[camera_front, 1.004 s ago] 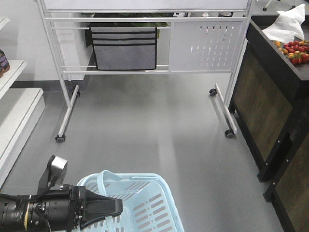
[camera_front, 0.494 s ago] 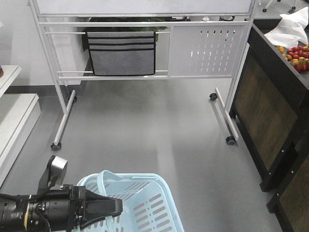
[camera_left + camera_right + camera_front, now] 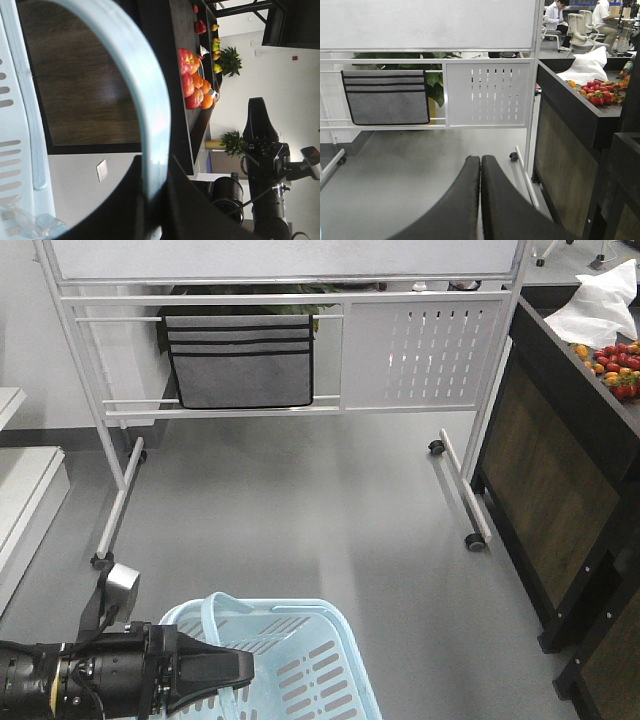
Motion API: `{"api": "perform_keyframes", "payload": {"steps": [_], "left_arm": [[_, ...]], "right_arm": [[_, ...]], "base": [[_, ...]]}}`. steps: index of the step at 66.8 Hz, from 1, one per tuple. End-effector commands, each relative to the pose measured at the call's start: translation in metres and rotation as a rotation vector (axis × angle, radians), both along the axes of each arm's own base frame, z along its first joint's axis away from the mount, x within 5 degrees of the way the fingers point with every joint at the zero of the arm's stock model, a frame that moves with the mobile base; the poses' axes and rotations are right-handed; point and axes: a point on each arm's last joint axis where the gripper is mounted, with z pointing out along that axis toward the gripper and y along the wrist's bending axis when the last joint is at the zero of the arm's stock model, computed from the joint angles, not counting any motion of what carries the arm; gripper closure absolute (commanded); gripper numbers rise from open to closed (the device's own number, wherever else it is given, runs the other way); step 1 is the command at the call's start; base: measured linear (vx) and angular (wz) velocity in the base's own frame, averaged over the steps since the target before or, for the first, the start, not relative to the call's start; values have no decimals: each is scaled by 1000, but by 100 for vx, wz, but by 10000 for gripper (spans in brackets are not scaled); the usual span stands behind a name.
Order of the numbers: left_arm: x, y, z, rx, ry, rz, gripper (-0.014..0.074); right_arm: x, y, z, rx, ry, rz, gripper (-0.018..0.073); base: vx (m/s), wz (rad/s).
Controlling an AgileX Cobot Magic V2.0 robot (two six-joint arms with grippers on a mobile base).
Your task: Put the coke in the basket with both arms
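Left gripper pinching the basket by its handle, at the left rim. Right gripper pressed together, aimed toward the whiteboard stand.

Left arm: black cylindrical housing, thin yellow ring, grey-silver wrist block. Right gripper: smooth black tapered fingers.
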Motion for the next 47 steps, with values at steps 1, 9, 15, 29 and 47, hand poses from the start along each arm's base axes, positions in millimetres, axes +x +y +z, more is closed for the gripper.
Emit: {"api": "perform_keyframes", "payload": {"steps": [1,9,15,29,47], "left_arm": [[-3,-5,31,-246,-74,-60,603],[-3,-5,31,-246,-74,-60,603],[-3,-5,31,-246,-74,-60,603],[-3,-5,31,-246,-74,-60,603],[-3,-5,31,-246,-74,-60,603]], "right_arm": [[0,0,3,-8,-74,2,568],[0,0,3,-8,-74,2,568],[0,0,3,-8,-74,2,568],[0,0,3,-8,-74,2,568],[0,0,3,-8,-74,2,568]], "base": [[11,-3],[11,-3],[12,-2],[12,1],[11,3]]}}
